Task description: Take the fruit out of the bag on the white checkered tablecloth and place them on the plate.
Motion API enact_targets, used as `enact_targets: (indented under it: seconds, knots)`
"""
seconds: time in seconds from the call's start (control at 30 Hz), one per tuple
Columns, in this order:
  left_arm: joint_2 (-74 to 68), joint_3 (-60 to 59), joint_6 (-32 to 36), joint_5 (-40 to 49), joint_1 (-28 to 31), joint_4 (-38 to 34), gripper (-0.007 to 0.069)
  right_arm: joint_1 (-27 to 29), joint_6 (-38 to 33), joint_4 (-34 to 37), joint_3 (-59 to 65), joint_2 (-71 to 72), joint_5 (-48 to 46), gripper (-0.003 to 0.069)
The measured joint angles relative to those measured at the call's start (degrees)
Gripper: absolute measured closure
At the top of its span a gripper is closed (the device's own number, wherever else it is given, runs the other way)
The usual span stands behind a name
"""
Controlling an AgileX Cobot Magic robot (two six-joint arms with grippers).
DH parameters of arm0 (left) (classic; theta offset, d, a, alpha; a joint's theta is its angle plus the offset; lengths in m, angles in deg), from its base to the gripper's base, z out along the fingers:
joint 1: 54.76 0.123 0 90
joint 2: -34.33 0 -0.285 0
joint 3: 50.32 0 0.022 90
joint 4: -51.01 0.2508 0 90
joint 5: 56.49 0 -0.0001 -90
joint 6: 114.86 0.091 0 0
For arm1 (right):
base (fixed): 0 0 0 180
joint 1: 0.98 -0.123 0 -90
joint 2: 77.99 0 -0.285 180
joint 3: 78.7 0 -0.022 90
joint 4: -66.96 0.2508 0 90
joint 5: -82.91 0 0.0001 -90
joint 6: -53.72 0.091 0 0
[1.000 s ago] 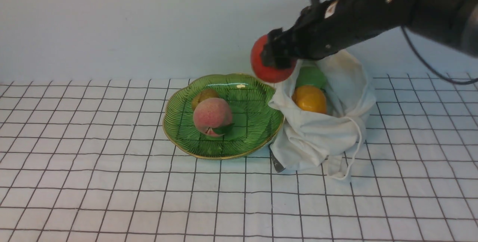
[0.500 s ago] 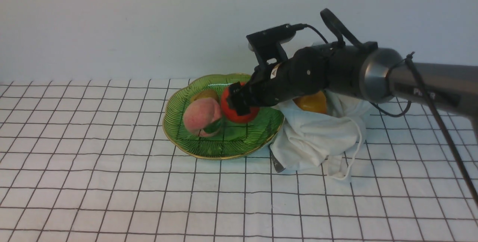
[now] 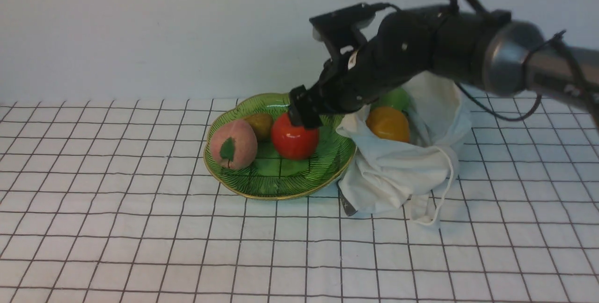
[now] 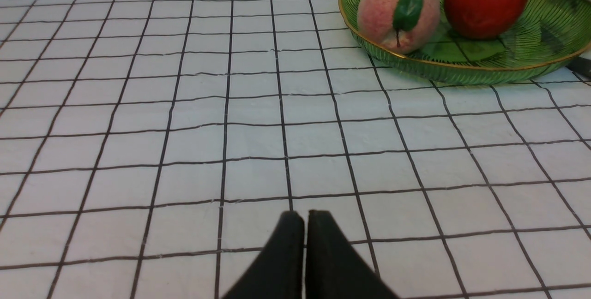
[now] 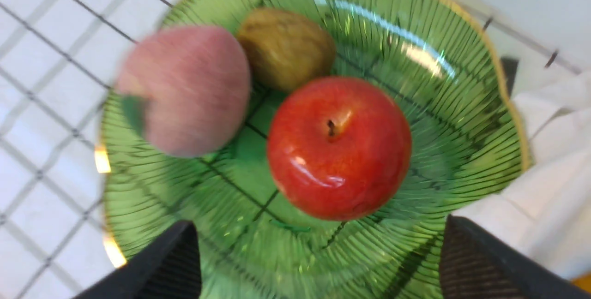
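Fingers (image 5: 171,262) of the right gripper (image 5: 318,232), earlier clamping the apple (image 5: 339,146), now stand spread above it on the plate (image 5: 461,119). Left gripper (image 4: 304,218): pinched together.

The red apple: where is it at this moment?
In the front view, the red apple sits on the green plate, between the pink peach on its left and the bag on its right, just under the open right pincer.

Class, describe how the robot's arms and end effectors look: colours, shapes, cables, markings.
The right arm: black casing, silver-grey cylindrical joint, loose black cables, small pale label, boxy black camera mount. The right end effector: black, ribbed pads. The left end effector: two black tapered fingers.
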Motion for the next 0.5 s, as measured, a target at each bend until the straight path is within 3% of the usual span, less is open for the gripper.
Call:
enact_targets:
  seconds: [0.13,0.23,0.37,0.43,0.5]
  knots:
    - [0.0,0.0,0.0,0.0,0.0,0.0,0.0632,0.0,0.0,-0.88,-8.12,4.22,-13.46,0.0131]
    - [0.0,0.0,0.0,0.0,0.0,0.0,0.0632,0.0,0.17,-1.94,-16.5,8.3,-24.06,0.0276]
    - [0.0,0.0,0.0,0.0,0.0,0.0,0.0632,0.0,1.73,-2.22,-21.93,11.2,-25.87,0.0415]
    - [0.0,0.0,0.0,0.0,0.0,0.0,0.0632,-0.06,2.43,-2.4,-23.24,14.47,-26.55,0.0543]
    - [0.0,0.0,0.0,0.0,0.0,0.0,0.0632,-0.06,2.6,-3.27,-22.85,17.82,-27.11,0.0627]
